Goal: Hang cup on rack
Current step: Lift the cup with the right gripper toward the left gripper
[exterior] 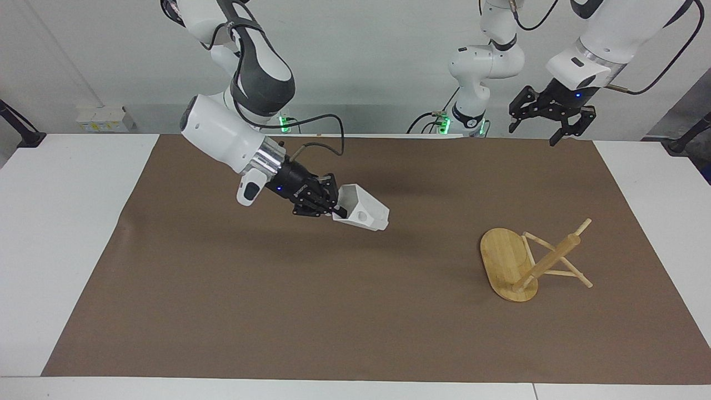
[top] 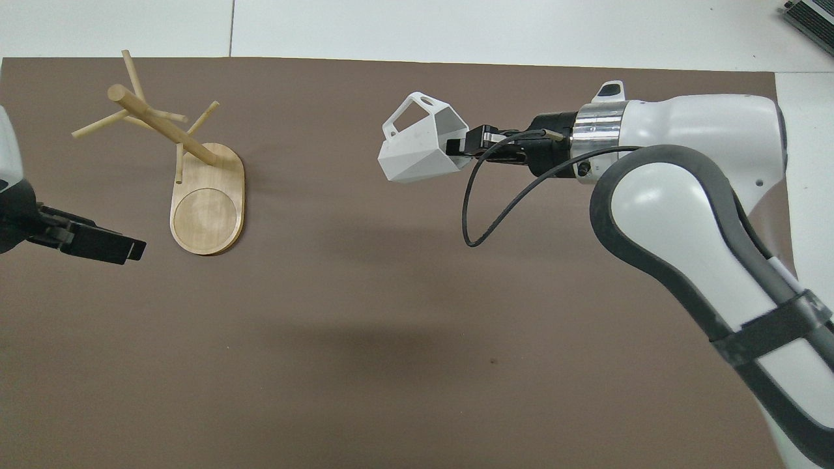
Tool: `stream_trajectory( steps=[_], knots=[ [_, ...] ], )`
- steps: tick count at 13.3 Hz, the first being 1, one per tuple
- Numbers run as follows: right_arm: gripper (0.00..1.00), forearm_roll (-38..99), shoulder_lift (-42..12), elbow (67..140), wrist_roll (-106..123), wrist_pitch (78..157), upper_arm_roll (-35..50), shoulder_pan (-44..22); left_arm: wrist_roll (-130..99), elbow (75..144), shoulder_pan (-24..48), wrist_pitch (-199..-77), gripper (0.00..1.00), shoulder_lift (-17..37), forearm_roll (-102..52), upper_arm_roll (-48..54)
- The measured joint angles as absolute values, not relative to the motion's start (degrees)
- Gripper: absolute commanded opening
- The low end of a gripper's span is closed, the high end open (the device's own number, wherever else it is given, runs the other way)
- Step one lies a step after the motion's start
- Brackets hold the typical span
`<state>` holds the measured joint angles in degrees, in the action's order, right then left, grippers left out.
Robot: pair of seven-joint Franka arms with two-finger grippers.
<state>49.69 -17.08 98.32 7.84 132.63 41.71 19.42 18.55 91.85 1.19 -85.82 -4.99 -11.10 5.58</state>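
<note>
A small matte white faceted cup with an angular loop handle with a large four-sided hole hangs in the air over the middle of a brown paper mat that covers a white desk. The right pincer is clenched on the cup's rim, one finger inside the mouth and one outside. The cup is tipped on its side, with its pierced handle leading away from the pincer toward the left arm's end of the desk.

There, well apart from the cup, stands a light bamboo mug rack with a flat oval base, a thick central post and thin pegs sticking out. No cup hangs on it yet.

The left pincer waits, released and holding nothing, raised above the mat at its own arm's end.

The step in hand appears to be carrying the cup to the rack. To do it well, the right arm probably needs to keep the handle's hole facing the rack, choose one free peg that slants upward, and bring the hole in along the line of that peg. The hole looks large, but a slow, straight approach still seems wise. A knock against the post or another peg could tip the light rack. Letting go is likely safest only once the handle sits well down the peg.
</note>
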Motion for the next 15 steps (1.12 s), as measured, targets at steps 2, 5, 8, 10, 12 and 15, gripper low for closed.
stream_trajectory(
  steps=[2,5,8,10,12,15],
  knots=[
    [0.00,54.1,-17.1,98.1,8.0,132.6,42.2,16.8,25.5,91.9,1.1,-85.8,1.00,-5.0,-14.1,5.4],
    [0.00,55.0,-17.2,96.6,12.7,132.7,42.3,12.1,36.6,92.9,0.2,-87.6,1.00,-5.1,-19.0,4.9],
    [0.00,55.0,-17.0,92.3,23.2,132.8,42.4,9.7,45.4,94.8,-0.8,-91.1,1.00,-5.3,-23.4,4.7],
    [0.00,54.4,-16.9,90.6,32.6,132.8,42.3,9.6,50.9,95.6,-0.8,-92.5,1.00,-5.6,-24.7,5.0],
    [0.00,52.5,-16.9,90.2,39.7,132.8,42.3,9.6,56.3,96.7,-0.8,-93.3,1.00,-6.0,-27.1,5.5],
    [0.00,49.7,-16.9,90.1,45.8,132.9,42.3,9.3,63.0,97.5,-0.3,-95.0,1.00,-6.7,-29.8,5.9]
  ],
)
